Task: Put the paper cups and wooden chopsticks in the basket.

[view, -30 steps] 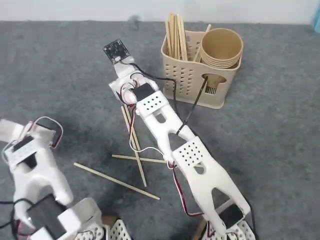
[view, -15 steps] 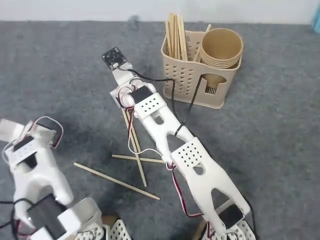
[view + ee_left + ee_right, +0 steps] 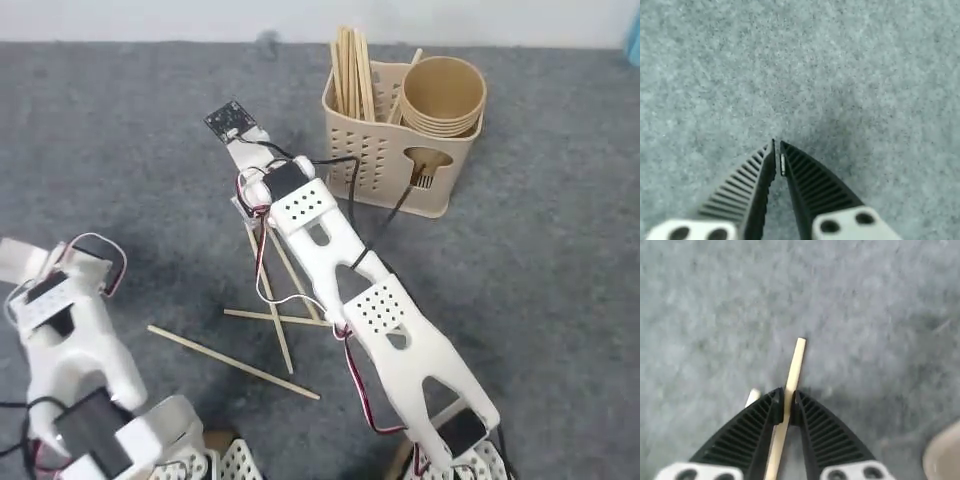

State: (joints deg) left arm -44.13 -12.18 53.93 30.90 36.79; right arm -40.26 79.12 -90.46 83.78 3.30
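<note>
Firmly pinched one chopstick (image 3: 794, 365) in the right gripper (image 3: 788, 395), its tip poking out past the fingers, low over the grey tabletop (image 3: 700, 300) and near the basket (image 3: 385, 165). Stood upright in that basket: a bunch of chopsticks (image 3: 350, 70) and a stack of cups (image 3: 443, 95). Lay crossed on the tabletop beside the right arm: several loose sticks (image 3: 235, 362). Kept the left gripper (image 3: 776, 147) pressed together over bare tabletop, holding nothing.
</note>
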